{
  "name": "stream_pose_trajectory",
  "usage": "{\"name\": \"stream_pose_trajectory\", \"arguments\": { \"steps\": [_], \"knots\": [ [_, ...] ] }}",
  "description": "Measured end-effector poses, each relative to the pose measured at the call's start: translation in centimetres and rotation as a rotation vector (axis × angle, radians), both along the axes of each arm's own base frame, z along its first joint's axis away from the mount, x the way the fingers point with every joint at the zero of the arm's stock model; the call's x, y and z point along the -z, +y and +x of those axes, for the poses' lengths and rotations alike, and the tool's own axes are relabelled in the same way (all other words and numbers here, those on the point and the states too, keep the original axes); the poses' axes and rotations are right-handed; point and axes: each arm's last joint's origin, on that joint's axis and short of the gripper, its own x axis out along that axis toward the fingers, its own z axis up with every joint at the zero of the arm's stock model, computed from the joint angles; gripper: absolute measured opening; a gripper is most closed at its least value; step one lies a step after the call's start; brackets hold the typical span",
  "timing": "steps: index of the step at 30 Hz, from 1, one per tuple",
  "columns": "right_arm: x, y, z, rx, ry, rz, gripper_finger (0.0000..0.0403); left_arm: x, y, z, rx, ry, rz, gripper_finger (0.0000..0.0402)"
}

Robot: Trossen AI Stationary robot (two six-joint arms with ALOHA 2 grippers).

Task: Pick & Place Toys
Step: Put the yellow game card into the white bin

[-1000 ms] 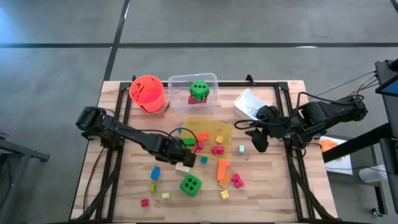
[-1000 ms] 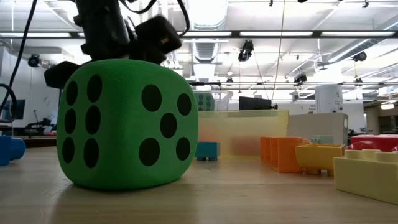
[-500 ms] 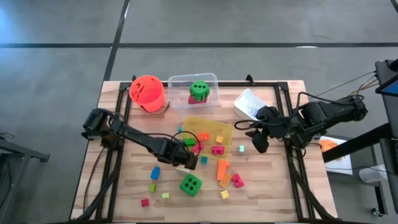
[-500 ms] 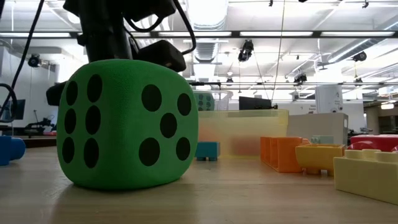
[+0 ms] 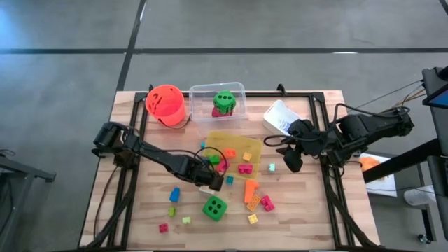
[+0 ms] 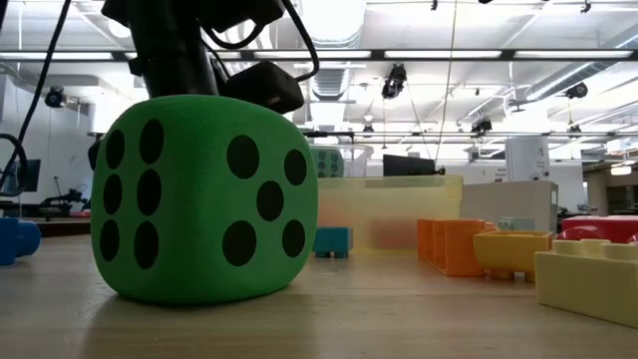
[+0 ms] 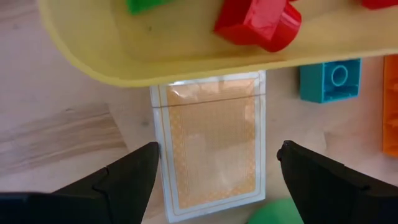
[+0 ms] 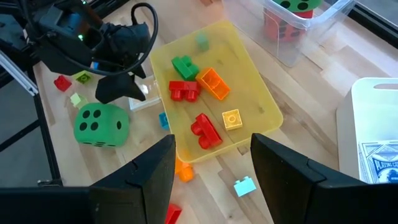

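Observation:
My left gripper (image 7: 217, 152) hangs low over the table, open, one finger on each side of an orange-patterned card pack (image 7: 211, 124). The pack lies flat on the wood against the yellow tray's near rim (image 7: 186, 68). Toys lie about. A big green die (image 5: 215, 207) stands just nearer than the gripper (image 5: 210, 182). Small blocks sit in the yellow tray (image 5: 234, 150) and on the wood. A second green die (image 5: 224, 102) sits in the clear bin. My right gripper (image 8: 214, 168) waits high at the table's right, open, with nothing between its fingers.
An orange bucket (image 5: 166, 105) stands at the far left beside the clear bin (image 5: 218, 89). A white tray (image 5: 280, 115) holding a blue card pack lies far right. A teal block (image 7: 329, 79) and orange blocks (image 5: 250, 190) lie right of my left gripper. Bare wood shows at near right.
My left gripper has sunk toward the table beside the yellow tray's near rim, rolling slightly, and has then kept still. Its fingers have stayed open. The toys and the card pack have not moved.

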Motion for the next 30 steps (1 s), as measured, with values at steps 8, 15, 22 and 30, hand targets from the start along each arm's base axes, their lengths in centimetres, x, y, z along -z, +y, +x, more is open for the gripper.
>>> {"name": "stream_pose_trajectory", "arguments": {
  "steps": [8,15,22,30],
  "knots": [
    [0.0,0.0,0.0,0.000,0.000,0.000,0.0202,0.0,0.1,0.4,-0.054,-0.039,-0.032,0.0326],
    [0.0,0.0,0.0,-0.002,0.001,0.001,0.0202,0.5,0.1,0.7,0.042,-0.050,0.007,0.0326],
    [0.0,0.0,0.0,-0.006,0.001,0.007,0.0202,1.3,0.1,0.7,0.029,-0.012,0.016,0.0326],
    [0.0,0.1,0.0,-0.023,0.009,0.020,0.0202,2.0,0.2,0.3,-0.067,0.042,-0.014,0.0326]
  ]
}}
